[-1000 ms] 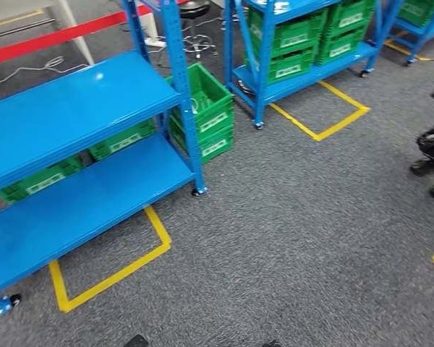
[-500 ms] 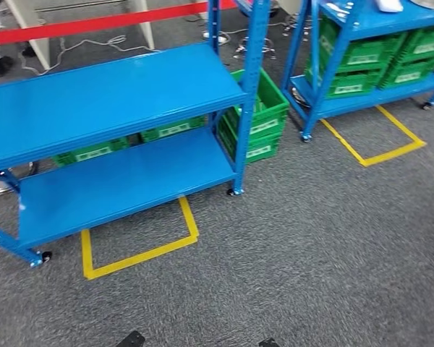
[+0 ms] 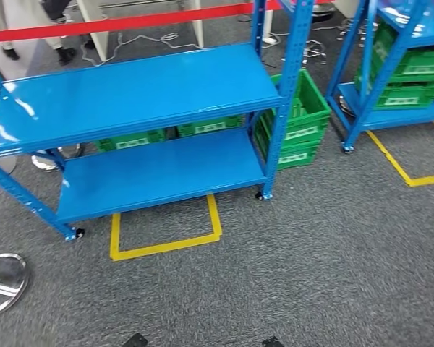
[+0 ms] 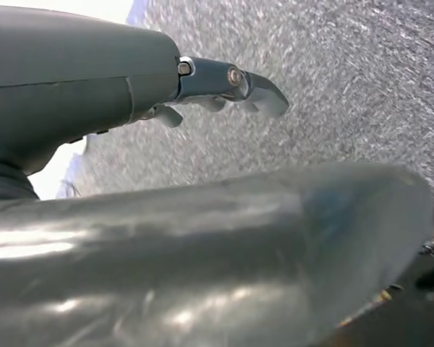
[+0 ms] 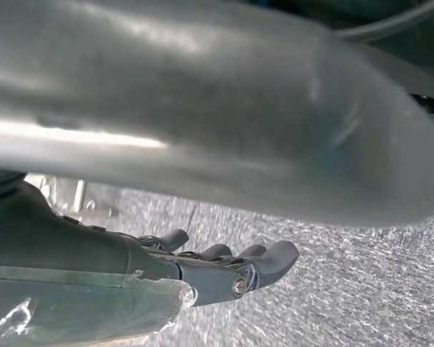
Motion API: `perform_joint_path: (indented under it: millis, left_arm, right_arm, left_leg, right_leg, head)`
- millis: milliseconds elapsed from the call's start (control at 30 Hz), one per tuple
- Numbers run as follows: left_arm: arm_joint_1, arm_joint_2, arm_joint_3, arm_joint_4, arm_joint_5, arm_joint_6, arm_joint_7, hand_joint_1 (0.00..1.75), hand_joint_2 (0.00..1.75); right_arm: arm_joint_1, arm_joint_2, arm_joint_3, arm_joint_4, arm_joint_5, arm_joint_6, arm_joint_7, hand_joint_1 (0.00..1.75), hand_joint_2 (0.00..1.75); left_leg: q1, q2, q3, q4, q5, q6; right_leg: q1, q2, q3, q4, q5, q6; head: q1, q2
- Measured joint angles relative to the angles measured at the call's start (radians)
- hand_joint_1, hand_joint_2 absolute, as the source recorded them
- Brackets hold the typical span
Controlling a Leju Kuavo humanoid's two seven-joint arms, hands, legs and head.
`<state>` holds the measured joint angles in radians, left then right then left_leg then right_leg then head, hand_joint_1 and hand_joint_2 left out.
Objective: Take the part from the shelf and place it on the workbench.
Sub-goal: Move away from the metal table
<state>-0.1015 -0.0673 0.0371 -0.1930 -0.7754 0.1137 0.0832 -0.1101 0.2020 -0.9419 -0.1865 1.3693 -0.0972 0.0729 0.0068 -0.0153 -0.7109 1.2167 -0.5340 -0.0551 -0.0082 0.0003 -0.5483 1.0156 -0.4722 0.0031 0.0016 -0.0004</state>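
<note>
The head view looks down on a blue shelf [image 3: 144,94] standing on grey carpet [image 3: 313,275], its long axis running across the picture from left to right and tilting slightly up toward the right. Its upper board and its lower board [image 3: 160,173] both show bare blue surface, and no part can be made out on either, so where the part lies cannot be told. Green crates [image 3: 130,139] sit behind the lower board, and a further stack of green crates [image 3: 299,123] stands on the floor just beside the shelf's right front post. A yellow tape outline [image 3: 166,235] is marked on the carpet under the shelf's front edge. To the right stands a second blue shelf [image 3: 367,72] carrying more green crates [image 3: 417,76], with another yellow tape line [image 3: 400,166] beside its foot. A red barrier band [image 3: 122,23] runs across the top of the scene, and a shiny round metal base [image 3: 2,283] lies on the carpet at the lower left. In the left wrist view the left hand [image 4: 204,87] hangs over the carpet with its fingers [image 4: 258,90] stretched out and nothing in them. In the right wrist view the right hand [image 5: 215,271] likewise hangs above the carpet, its fingers [image 5: 275,256] extended side by side and holding nothing
</note>
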Motion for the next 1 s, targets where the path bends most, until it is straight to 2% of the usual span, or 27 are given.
perform_joint_path:
  millis: [33, 67, 100, 167, 233, 267, 333, 367, 533, 633, 800, 1000]
  left_arm:
    - [0.001, -0.001, 0.0, 0.0, 0.001, 0.0, 0.0, 0.0, 0.0]
    - [0.002, -0.001, 0.001, 0.0, 0.002, 0.0, 0.0, 0.0, 0.0]
    - [0.004, 0.0, 0.003, 0.0, 0.003, 0.0, 0.0, 0.0, 0.0]
    - [0.006, 0.0, 0.006, 0.0, 0.007, 0.001, 0.0, 0.0, 0.0]
    - [0.003, 0.0, 0.01, 0.0, 0.014, -0.005, 0.0, 0.0, 0.0]
    - [0.003, 0.0, 0.014, 0.0, 0.02, -0.011, 0.0, 0.0, 0.0]
    - [0.006, -0.001, 0.025, 0.0, 0.03, -0.023, 0.0, 0.0, 0.0]
    - [0.008, -0.001, 0.029, 0.0, 0.032, -0.026, 0.0, 0.0, 0.0]
    - [0.009, -0.001, 0.047, 0.0, 0.033, -0.025, -0.005, 0.0, 0.0]
    - [0.009, -0.001, 0.05, 0.0, 0.033, -0.024, -0.008, 0.0, 0.0]
    - [0.009, -0.001, 0.06, 0.0, 0.048, -0.022, -0.02, 0.0, 0.0]
    - [0.01, -0.009, 0.111, 0.0, 0.1, -0.013, -0.002, 0.0, 0.0]
  right_arm:
    - [0.001, 0.0, 0.0, 0.0, -0.001, -0.002, 0.0, 0.0, 0.0]
    - [0.001, 0.0, 0.0, 0.0, -0.003, -0.004, 0.0, 0.0, 0.0]
    - [0.0, 0.0, 0.0, 0.0, -0.005, -0.005, -0.001, 0.0, 0.0]
    - [-0.002, 0.0, -0.001, 0.0, -0.007, -0.009, -0.002, 0.0, 0.0]
    - [-0.005, 0.0, -0.001, 0.0, -0.009, -0.013, -0.003, 0.0, 0.0]
    - [-0.006, 0.0, -0.002, 0.0, -0.009, -0.014, -0.003, 0.0, 0.0]
    - [-0.007, 0.0, -0.003, 0.0, -0.01, -0.015, -0.002, 0.0, 0.0]
    - [-0.007, 0.0, -0.003, 0.0, -0.012, -0.015, -0.001, 0.0, 0.0]
    - [-0.007, 0.0, -0.004, 0.0, -0.019, -0.016, 0.004, 0.0, 0.0]
    - [-0.006, 0.0, -0.005, 0.0, -0.02, -0.017, 0.005, 0.0, 0.0]
    - [-0.006, 0.0, -0.012, 0.0, -0.02, -0.017, 0.005, 0.0, 0.0]
    - [-0.002, 0.0, -0.026, 0.0, -0.032, -0.01, 0.006, 0.0, 0.0]
  left_leg:
    - [0.001, 0.002, -0.016, 0.039, -0.01, -0.001]
    - [0.001, 0.003, -0.014, 0.042, 0.0, -0.001]
    - [0.001, 0.003, 0.009, 0.006, 0.025, 0.0]
    - [0.0, 0.012, 0.087, -0.125, 0.083, 0.005]
    - [0.0, 0.02, 0.138, -0.217, 0.103, 0.011]
    - [0.0, 0.021, 0.144, -0.233, 0.101, 0.012]
    - [0.001, 0.019, 0.145, -0.237, 0.101, 0.014]
    - [0.0, 0.019, 0.145, -0.237, 0.101, 0.016]
    - [-0.001, 0.019, 0.144, -0.237, 0.101, 0.025]
    - [-0.002, 0.019, 0.143, -0.237, 0.102, 0.027]
    - [-0.002, 0.019, 0.143, -0.237, 0.104, 0.029]
    - [0.0, 0.019, 0.143, -0.237, 0.105, 0.028]
  right_leg:
    - [0.001, -0.011, -0.001, 0.0, 0.0, -0.001]
    - [0.001, -0.019, -0.001, 0.0, -0.001, -0.001]
    - [0.001, -0.024, 0.0, 0.0, -0.001, 0.0]
    - [0.003, -0.03, 0.002, 0.002, -0.002, 0.005]
    - [0.01, -0.032, -0.001, 0.006, -0.005, 0.009]
    - [0.014, -0.032, -0.003, 0.007, -0.006, 0.008]
    - [0.015, -0.032, -0.005, 0.004, -0.003, 0.003]
    - [0.015, -0.032, -0.005, 0.0, -0.001, 0.004]
    - [0.014, -0.031, 0.002, -0.013, 0.006, 0.019]
    - [0.012, -0.031, 0.004, -0.014, 0.009, 0.024]
    - [0.013, -0.032, 0.003, -0.013, 0.009, 0.025]
    - [0.015, -0.032, 0.002, -0.011, 0.009, 0.025]
  head:
    - [0.0, 0.0]
    - [0.0, 0.0]
    - [0.0, 0.0]
    - [-0.001, 0.0]
    - [0.0, 0.0]
    - [0.0, 0.0]
    - [0.003, 0.0]
    - [0.003, 0.0]
    - [0.003, 0.0]
    - [0.003, 0.0]
    - [0.002, 0.0]
    - [0.002, 0.0]
